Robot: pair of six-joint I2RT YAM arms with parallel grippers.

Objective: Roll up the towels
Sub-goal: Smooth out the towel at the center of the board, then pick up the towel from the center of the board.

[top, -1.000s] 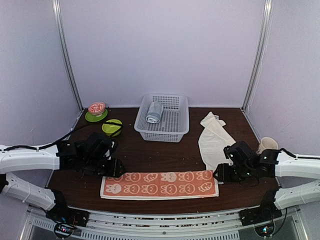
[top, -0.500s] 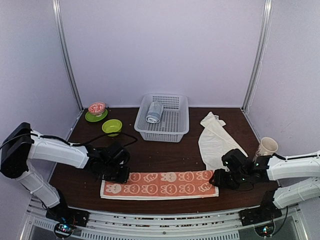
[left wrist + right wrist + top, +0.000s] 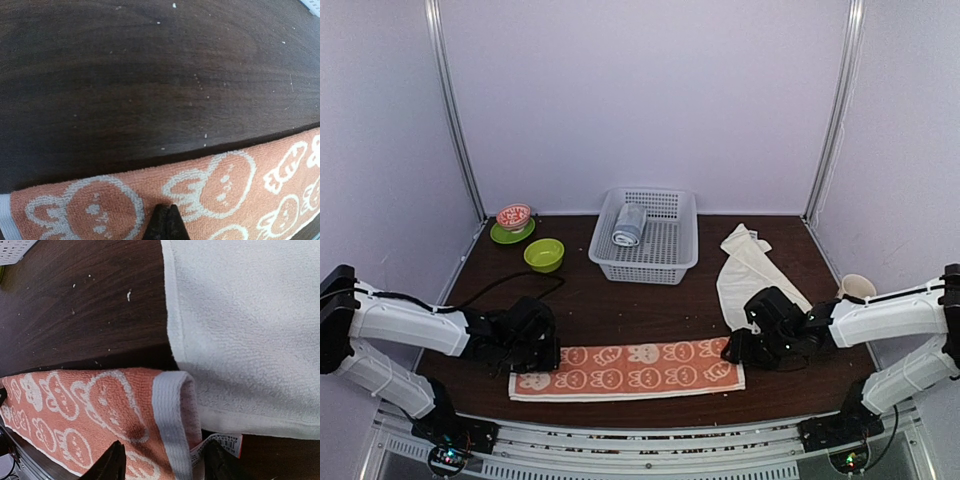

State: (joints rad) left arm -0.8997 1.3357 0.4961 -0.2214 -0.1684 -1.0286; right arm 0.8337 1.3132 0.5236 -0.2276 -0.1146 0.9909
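Under the L gripper (image 3: 527, 358) lies one end of the orange towel (image 3: 625, 367), 1 of 2 loose towels on the table (image 3: 620, 305). L jaws are closed tight. Their tips meet on the cloth just inside its far hem, btw 2 bunny prints, and the cloth dips a bit at the tips, so it reads as a pinch. Ahead of those tips is bare dark wood w/ white specks.

R gripper (image 3: 165, 465) is at the opposite end of the same towel, jaws spread wide, 1 finger each side of the white end band and gripping nothing. That end is curled up & folded over, w/ 1 small printed label poking out by one finger. The rest of the orange towel lies flat & unrolled btw the 2 grippers.

Cream towel (image 3: 752, 275), the 2nd one, starts just beyond the R gripper. Its near hem is right beside the orange towel's folded end, prob. touching, and it runs away from the hand to a rumpled far end, also unrolled.

Farther out from both hands there is 1 white basket (image 3: 665, 262) holding 1 grey-blue rolled towel (image 3: 629, 224). Well beyond the L gripper are 2 bowls: 1 green bowl (image 3: 544, 254) and 1 pink bowl (image 3: 514, 215) on 1 green plate (image 3: 503, 236). Out past the R arm's outer side, 1 cup (image 3: 855, 288) stands near the table edge.
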